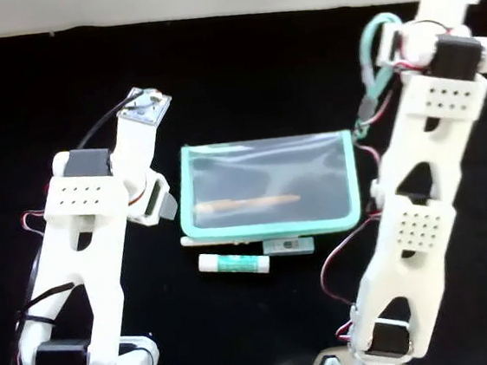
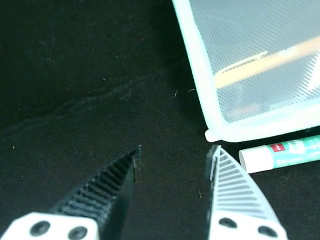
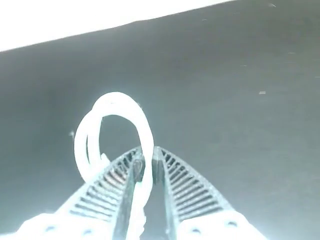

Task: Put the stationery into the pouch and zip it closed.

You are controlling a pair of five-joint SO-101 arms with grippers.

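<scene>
Lying nearest the arms' bases on the black tabletop (image 1: pixel 258 76) is a white and teal glue stick (image 1: pixel 234 263), flat on its side and just in front of the pouch (image 1: pixel 262 150), parallel to the pouch's near edge. A small pale item (image 1: pixel 287 246) sits a little farther back and to the right of the glue stick, just beside that same edge; what it is cannot be told.

The left pincer (image 2: pixel 172 160) hangs low over the bare cloth by the pouch's near left corner, its jaws standing wide apart with nothing between them. In the left wrist view one fingertip lies close to the glue stick's white cap end and to the pouch's rounded corner, though touching neither.

The pouch itself lies flat in the middle of the tabletop, between the two arms, with a teal border and a clear mesh front. A pencil (image 1: pixel 246 204) rests inside it, lengthwise. Whether the zip is open cannot be told.

Farthest back, on the right, the right pincer (image 3: pixel 148 155) is raised above the tabletop, its jaws pinched narrow on a strap loop (image 3: pixel 111 97). In the high view this teal loop arches up beyond the pouch's far right corner.
</scene>
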